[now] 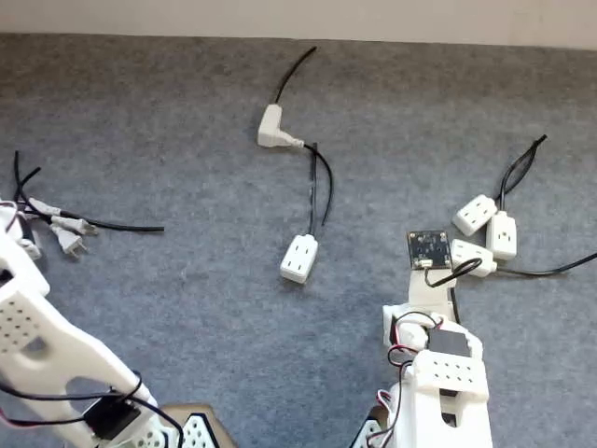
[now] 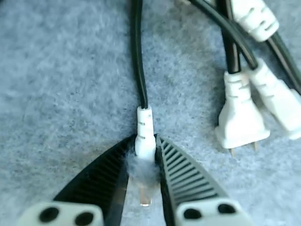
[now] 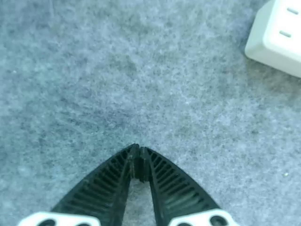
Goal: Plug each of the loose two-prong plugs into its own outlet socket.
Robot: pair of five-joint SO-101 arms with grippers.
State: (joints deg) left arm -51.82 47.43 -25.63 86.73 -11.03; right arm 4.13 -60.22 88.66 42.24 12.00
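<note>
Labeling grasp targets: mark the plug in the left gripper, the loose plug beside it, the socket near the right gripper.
held plug (image 2: 145,139), left wrist view, white body.
loose plug (image 2: 241,123), left wrist view, flat white body.
outlet socket (image 3: 277,37), right wrist view, slotted face.

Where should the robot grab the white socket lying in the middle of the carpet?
Probably across the two long sides of the outlet socket, coming down from above. It lies flat with bare carpet along both sides, and its cord leaves the far end, so there is room.
</note>
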